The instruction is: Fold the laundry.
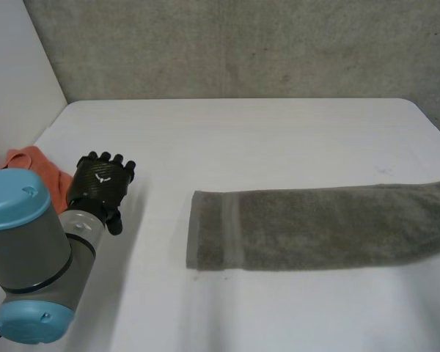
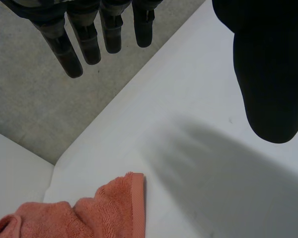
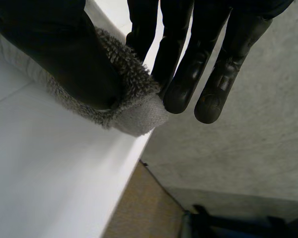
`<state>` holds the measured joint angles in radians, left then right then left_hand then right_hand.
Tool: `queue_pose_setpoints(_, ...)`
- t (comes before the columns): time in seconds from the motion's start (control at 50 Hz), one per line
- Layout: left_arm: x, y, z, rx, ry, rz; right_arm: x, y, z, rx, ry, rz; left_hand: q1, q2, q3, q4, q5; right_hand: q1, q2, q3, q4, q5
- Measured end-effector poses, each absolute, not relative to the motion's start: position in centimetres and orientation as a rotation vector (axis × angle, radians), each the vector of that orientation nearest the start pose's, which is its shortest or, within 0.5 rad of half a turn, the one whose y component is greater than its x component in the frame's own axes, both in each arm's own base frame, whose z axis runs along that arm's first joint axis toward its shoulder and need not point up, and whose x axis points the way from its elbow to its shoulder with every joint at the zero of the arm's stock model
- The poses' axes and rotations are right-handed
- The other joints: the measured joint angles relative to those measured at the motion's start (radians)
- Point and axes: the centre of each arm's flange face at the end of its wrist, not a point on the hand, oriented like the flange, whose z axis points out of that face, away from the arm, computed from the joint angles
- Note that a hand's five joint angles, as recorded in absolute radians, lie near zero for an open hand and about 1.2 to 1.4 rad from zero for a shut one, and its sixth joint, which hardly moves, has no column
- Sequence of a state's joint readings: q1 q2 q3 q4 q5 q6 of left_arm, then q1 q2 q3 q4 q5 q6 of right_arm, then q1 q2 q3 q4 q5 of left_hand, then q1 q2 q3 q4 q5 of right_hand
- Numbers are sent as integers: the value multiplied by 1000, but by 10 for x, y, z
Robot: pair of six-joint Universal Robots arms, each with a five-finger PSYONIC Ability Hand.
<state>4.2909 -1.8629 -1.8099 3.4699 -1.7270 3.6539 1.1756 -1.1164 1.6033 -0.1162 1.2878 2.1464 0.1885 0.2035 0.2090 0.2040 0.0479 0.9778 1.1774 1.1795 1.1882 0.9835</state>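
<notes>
One grey towel [image 1: 315, 227] — long flat strip | right hand [image 3: 52, 47] pinches its corner | left hand [image 1: 99, 185] spread

From behind and between my arms, my head camera looks down across the white table [image 1: 279, 147] to the grey wall [image 1: 242, 44]. It takes in my left hand [image 1: 101, 187], the orange cloth [image 1: 37, 165] and the grey towel [image 1: 315, 227]. My left wrist camera peers close along that hand [image 2: 268, 74] and shares the table's corner and the orange cloth [image 2: 89, 213] with the head view. My right wrist camera sits tight against my right hand [image 3: 49, 44] at the towel's end [image 3: 134, 109], facing past the table's edge toward the floor [image 3: 139, 208].
</notes>
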Motion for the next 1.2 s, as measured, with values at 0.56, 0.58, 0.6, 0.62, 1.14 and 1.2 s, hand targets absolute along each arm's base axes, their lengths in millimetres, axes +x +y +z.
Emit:
queue_pose_setpoints(0.56, -257, -237, 195, 933, 2078, -1979, 368, -176, 154, 2245, -1454, 2117, 0, 0, 0, 0, 0, 0, 0, 9, 1, 4)
queue_pose_setpoints(0.58, -258, -236, 195, 937, 2078, -1982, 369, -173, 149, 2269, -1476, 2095, 0, 0, 0, 0, 0, -150, -188, -182, -191, -166)
queue_pose_setpoints(0.6, -259, -236, 195, 941, 2078, -1985, 370, -171, 146, 2281, -1493, 2080, 0, 0, 0, 0, 0, -244, -307, -304, -311, -277)
queue_pose_setpoints(0.62, -262, -234, 195, 951, 2077, -1991, 369, -169, 142, 2299, -1534, 2049, 0, 0, 0, 0, 0, -356, -407, -401, -407, -371)
queue_pose_setpoints(1.14, -351, -211, 181, 1246, 2038, -2135, 202, -250, 144, 1257, -2580, 1716, 0, 0, 0, 0, 0, -302, -415, -422, -433, -424)
queue_pose_setpoints(1.2, -350, -209, 180, 1250, 2044, -2126, 194, -254, 134, 1264, -2573, 1656, 0, 0, 0, 0, 0, -61, -62, -72, -86, -81)
